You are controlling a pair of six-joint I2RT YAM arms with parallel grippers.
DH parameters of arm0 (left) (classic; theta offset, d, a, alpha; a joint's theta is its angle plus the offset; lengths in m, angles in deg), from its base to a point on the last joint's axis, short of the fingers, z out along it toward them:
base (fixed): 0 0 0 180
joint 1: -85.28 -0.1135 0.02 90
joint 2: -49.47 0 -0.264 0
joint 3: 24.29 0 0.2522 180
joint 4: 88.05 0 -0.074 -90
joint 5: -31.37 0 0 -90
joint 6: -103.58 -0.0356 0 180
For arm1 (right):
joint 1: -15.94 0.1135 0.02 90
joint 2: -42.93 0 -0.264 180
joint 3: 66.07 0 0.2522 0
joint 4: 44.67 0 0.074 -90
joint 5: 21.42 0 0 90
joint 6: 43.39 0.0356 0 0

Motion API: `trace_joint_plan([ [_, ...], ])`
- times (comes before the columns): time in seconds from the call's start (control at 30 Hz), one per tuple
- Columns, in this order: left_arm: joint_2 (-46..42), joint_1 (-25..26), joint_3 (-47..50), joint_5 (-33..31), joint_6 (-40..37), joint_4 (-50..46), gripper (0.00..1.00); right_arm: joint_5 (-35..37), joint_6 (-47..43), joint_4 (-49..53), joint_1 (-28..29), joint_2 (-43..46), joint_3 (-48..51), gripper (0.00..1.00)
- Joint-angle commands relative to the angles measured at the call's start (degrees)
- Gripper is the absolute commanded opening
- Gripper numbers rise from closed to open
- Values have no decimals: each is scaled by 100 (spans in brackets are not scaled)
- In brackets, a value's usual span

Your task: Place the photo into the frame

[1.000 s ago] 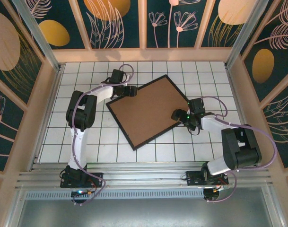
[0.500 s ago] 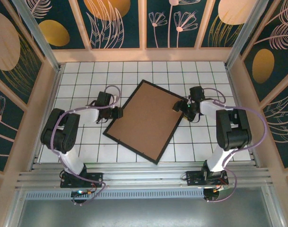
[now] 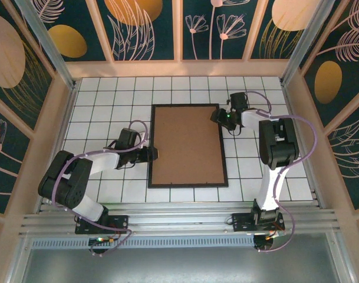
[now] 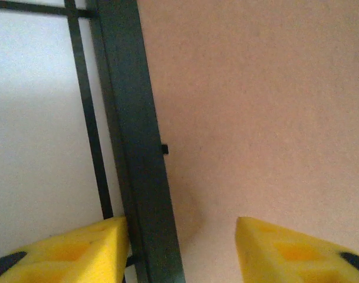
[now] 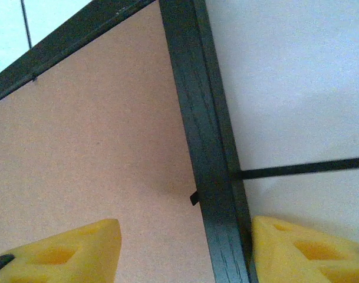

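Note:
The black frame lies flat on the tiled table, squared up, long sides running away from me. A brown backing board fills it. The photo is hidden. My left gripper sits at the frame's left side. In the left wrist view it is open, its yellow pads straddling the black bar, with the board beyond. My right gripper is at the upper right side. It is also open, with one pad over the board and the other against the outside of the bar.
The white tiled table is walled by wooden rails and patterned panels on three sides. Small black tabs stick out of the frame's inner edge over the board.
The frame has turned counter-clockwise from a slanted lie to square with the table. The left gripper came nearer along its left side, and the right gripper moved farther away along its right side.

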Motion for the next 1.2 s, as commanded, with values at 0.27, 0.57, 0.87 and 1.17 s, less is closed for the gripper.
trace_joint_plan([
  [0.27,892,-222,-1357,-1149,-59,-103,65,309,-634,48,-31,802,357,63],
  [0.57,1649,-227,-2015,-1503,-399,-623,54,262,-699,11,-153,1008,558,64],
  [0.87,1794,-226,-1962,-1466,-537,-716,35,218,-727,-18,-273,1017,563,61],
  [1.17,1652,-244,-1712,-1856,-815,-769,21,-397,-946,451,-277,427,-78,48],
])
